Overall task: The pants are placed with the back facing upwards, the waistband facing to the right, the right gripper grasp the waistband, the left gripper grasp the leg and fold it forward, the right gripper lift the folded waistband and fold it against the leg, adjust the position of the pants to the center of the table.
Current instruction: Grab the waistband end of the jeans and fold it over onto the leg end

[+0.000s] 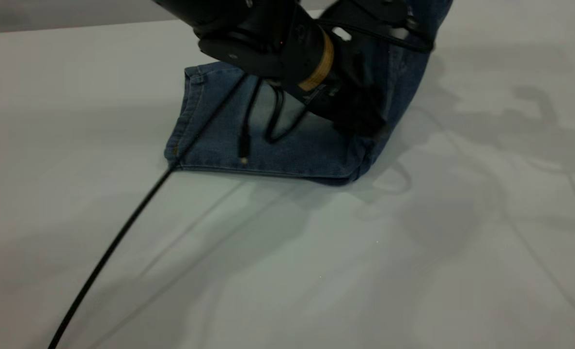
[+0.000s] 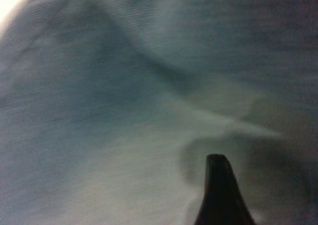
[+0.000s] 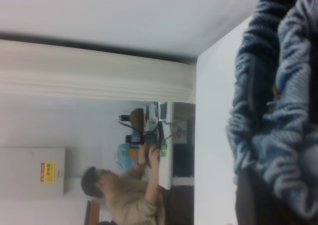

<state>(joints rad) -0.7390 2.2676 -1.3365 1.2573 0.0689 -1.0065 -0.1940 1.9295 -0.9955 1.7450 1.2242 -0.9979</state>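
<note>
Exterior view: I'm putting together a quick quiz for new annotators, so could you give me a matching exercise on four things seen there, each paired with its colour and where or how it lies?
Things:
1. pants
2. cable
3. band
4. table

Descriptions:
A. tan, wrapped round the black arm
B. blue denim, one side flat, the other side raised
C. pale, bearing everything else
D. black, running from the lower left edge up to the hem corner

Pairs: 1-B, 2-D, 3-A, 4-C
</note>
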